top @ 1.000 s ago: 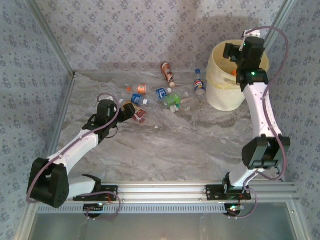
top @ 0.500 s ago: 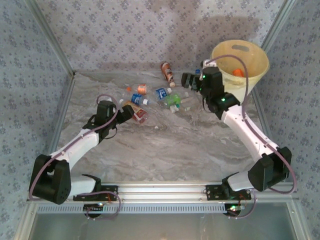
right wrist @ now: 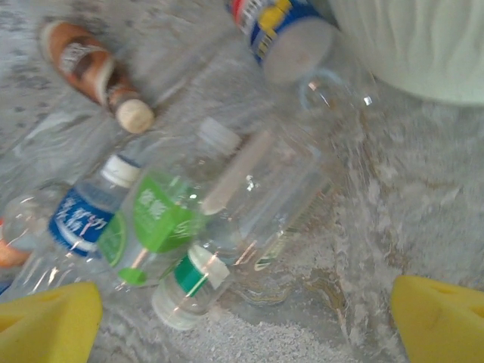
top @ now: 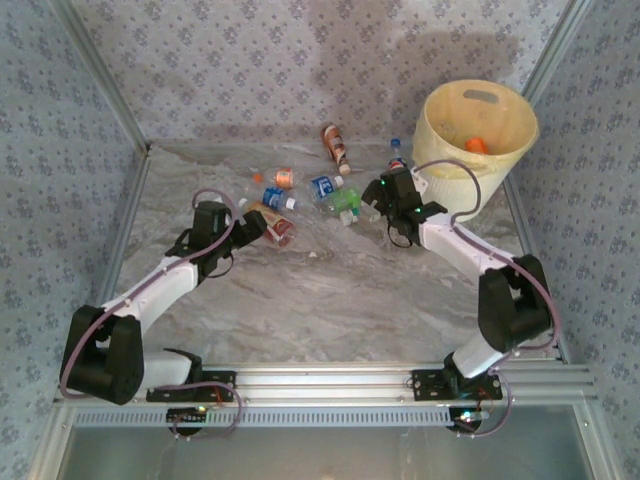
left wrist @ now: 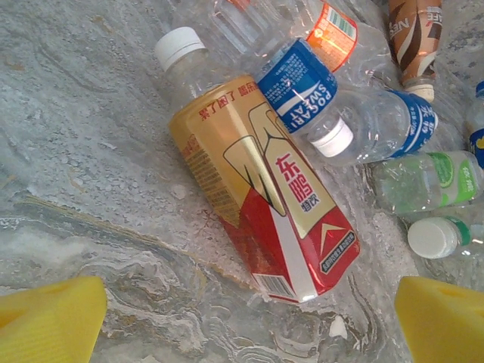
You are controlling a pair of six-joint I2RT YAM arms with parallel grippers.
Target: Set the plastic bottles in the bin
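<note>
while left pincer (left wrist: 249,324) sits apart facing red-gold bottle (left wrist: 265,198), right pincer (right wrist: 246,321) apart facing green-label bottle (right wrist: 155,225), bin (right wrist: 423,45) upper right.

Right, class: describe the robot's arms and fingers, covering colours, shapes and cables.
Left arm and right arm: white tubular links, chunky black joints, a thin mauve cable looping along each. Green light on the right wrist. Fingers are bright yellow wedges.

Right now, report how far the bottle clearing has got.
Done: one orange-topped item lies in the bin. In hand: nothing; the left end effector is open above the red-and-gold bottle, the right end effector open above the green-labelled bottle. Left: the cluster of bottles on the table.
</note>
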